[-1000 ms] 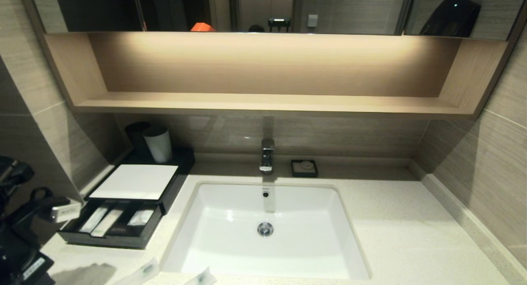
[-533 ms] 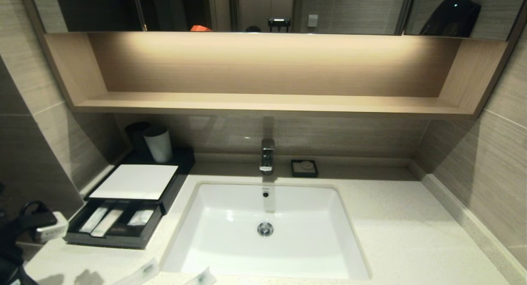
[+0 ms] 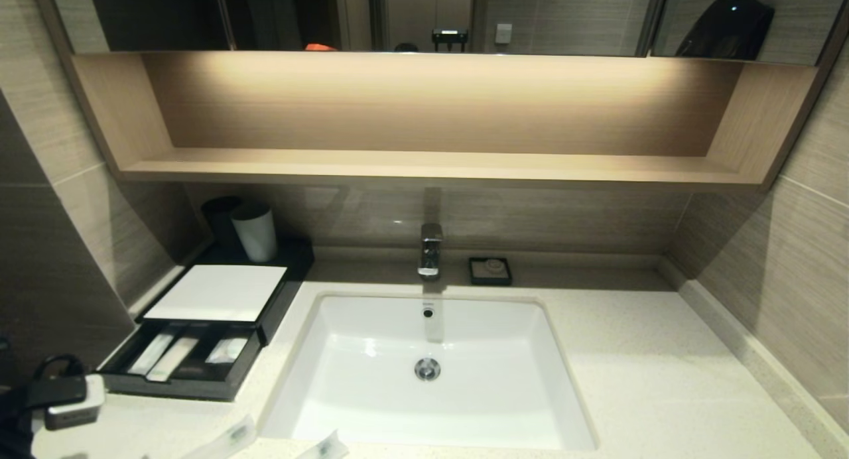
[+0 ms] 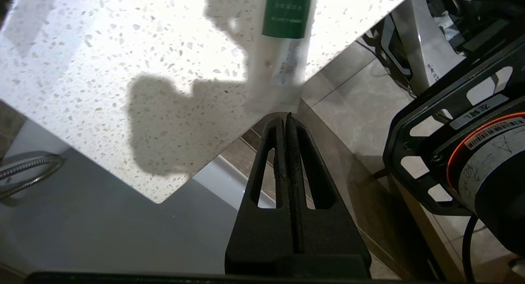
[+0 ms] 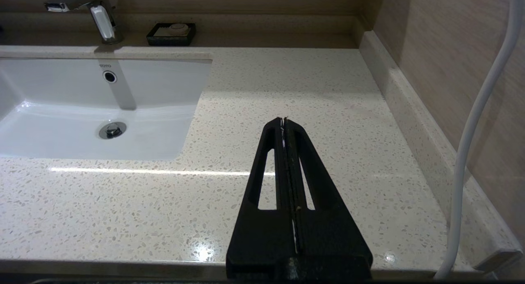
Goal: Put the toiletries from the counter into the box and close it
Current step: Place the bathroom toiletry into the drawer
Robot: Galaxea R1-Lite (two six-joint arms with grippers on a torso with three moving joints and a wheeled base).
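The black box (image 3: 219, 292) with a white top panel stands at the counter's (image 3: 637, 379) left, its front drawer (image 3: 179, 386) pulled out. Three toiletry packets (image 3: 174, 358) lie in the drawer. Two more packets (image 3: 229, 439) (image 3: 325, 448) lie at the counter's front edge. In the left wrist view one green-labelled packet (image 4: 283, 50) overhangs that edge, and my left gripper (image 4: 286, 116) hangs shut and empty just off the edge, its tips close to the packet's end. My left arm (image 3: 63, 396) shows at the head view's lower left. My right gripper (image 5: 284, 119) is shut and empty over the counter right of the basin.
The white basin (image 3: 428, 406) sits in the middle with a chrome faucet (image 3: 430, 250) behind it. A small black soap dish (image 3: 490, 271) stands by the back wall, two cups (image 3: 254, 231) behind the box. A wall upstand (image 5: 410, 107) bounds the right side, and a white cable (image 5: 475, 111) hangs there.
My left arm has dropped and drawn back from beside the drawer to the lower left corner of the head view. The box and packets have not moved.
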